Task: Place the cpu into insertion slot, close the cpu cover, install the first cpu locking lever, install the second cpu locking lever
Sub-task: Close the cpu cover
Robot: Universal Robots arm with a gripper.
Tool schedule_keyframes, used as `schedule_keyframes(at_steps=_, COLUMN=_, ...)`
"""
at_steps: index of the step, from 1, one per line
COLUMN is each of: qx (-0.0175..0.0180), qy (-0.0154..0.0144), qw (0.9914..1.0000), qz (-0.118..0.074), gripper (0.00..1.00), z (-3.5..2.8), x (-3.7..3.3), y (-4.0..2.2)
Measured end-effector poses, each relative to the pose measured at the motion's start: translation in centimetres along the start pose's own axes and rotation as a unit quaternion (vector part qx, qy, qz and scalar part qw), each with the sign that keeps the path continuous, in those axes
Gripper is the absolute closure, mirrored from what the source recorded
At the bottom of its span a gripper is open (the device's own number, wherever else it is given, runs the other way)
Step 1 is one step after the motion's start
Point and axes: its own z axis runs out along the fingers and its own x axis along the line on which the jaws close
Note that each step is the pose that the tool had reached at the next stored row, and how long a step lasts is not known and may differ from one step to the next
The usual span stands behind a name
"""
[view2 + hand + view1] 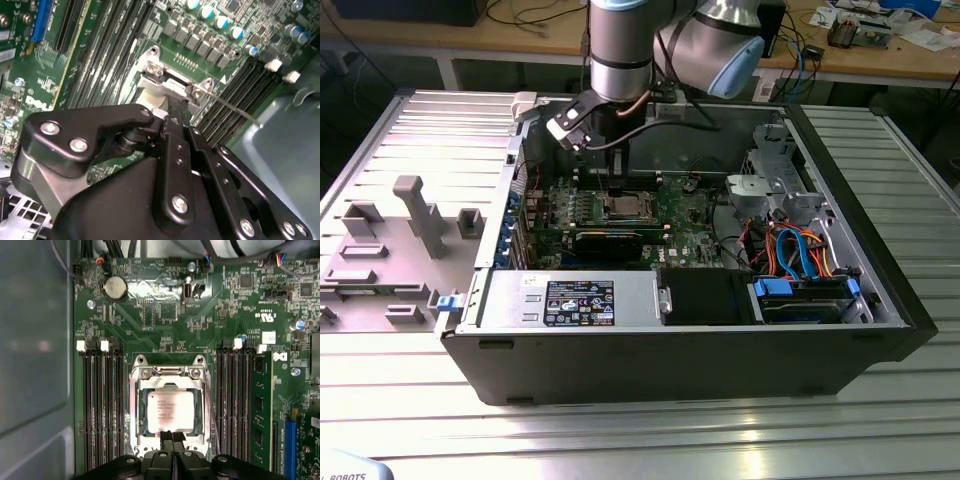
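As the gripper [173, 436] hangs above, the cpu [169, 411] fills the insertion slot [134, 415].

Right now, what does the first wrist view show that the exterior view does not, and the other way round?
First wrist view: a coin battery, and the cpu cover lying as a frame around the cpu. Exterior view: the whole open computer case, the arm, orange and blue cables, and a grey tray at the exterior view's left. Both: the green board, the cpu seated on it, and the gripper, shut, low over the cpu.
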Motion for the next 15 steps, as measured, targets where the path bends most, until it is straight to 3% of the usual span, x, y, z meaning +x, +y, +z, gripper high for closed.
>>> schedule_keyframes(at_steps=2, qx=0.0028, qy=-0.0001, qw=0.99998, qz=-0.006, gripper=0.89, z=0.4, x=-0.01, y=-0.01)
schedule_keyframes(at_steps=6, qx=0.0028, qy=0.0002, qw=0.99965, qz=-0.026, gripper=0.89, z=0.91, x=0.0, y=-0.01)
schedule_keyframes(at_steps=8, qx=0.0028, qy=0.0015, qw=0.99963, qz=-0.027, gripper=0.89, z=1.1, x=0.01, y=-0.02)
schedule_keyframes(at_steps=10, qx=0.0027, qy=0.0049, qw=0.99962, qz=-0.027, gripper=0.89, z=1.6, x=0.01, y=-0.02)
schedule_keyframes(at_steps=15, qx=0.0033, qy=0.0059, qw=0.99961, qz=-0.027, gripper=0.89, z=1.98, x=0.02, y=-0.02)
